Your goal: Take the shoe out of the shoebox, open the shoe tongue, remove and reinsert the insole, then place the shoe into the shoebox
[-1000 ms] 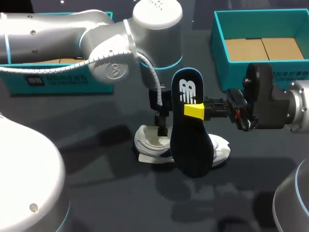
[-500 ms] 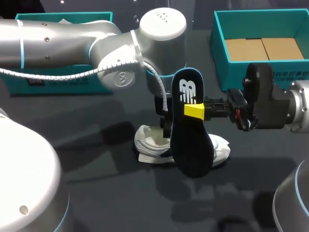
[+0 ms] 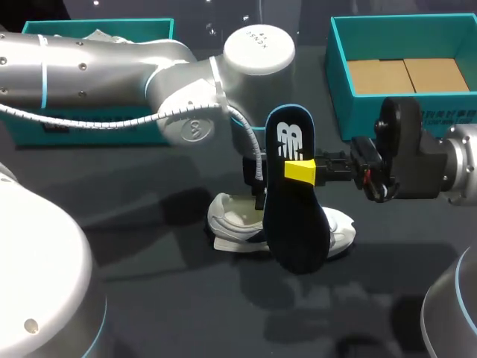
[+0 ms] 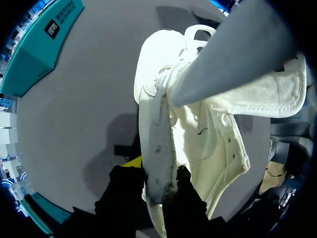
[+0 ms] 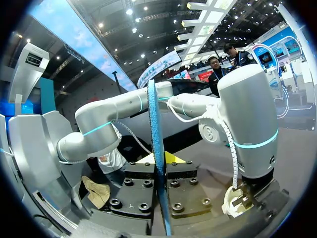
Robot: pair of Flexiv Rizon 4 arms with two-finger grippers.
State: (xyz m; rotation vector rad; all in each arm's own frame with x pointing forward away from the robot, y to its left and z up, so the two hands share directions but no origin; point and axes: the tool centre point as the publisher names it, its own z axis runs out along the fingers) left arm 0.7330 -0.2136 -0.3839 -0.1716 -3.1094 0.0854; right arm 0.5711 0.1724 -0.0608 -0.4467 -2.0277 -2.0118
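The navy insole (image 3: 294, 216) is being held upright over the white sneaker (image 3: 232, 222) by the right gripper (image 3: 302, 171), its fingers clamped across the insole's middle, probably so that the toe end can be fed down into the opening. The sneaker, resting on the table (image 3: 149, 283) well apart from the teal shoebox (image 3: 358, 112), is being steadied by the left gripper (image 4: 157, 179), fingers closed on the upper's rim, seemingly to keep its mouth spread

I am running this rig in what looks like an exhibition hall: past my dark demo table (image 3: 149, 298) I see a high roof of steel trusses (image 5: 163, 17), rows of bright spotlights (image 5: 130, 11) and large hanging banners (image 5: 158, 67).
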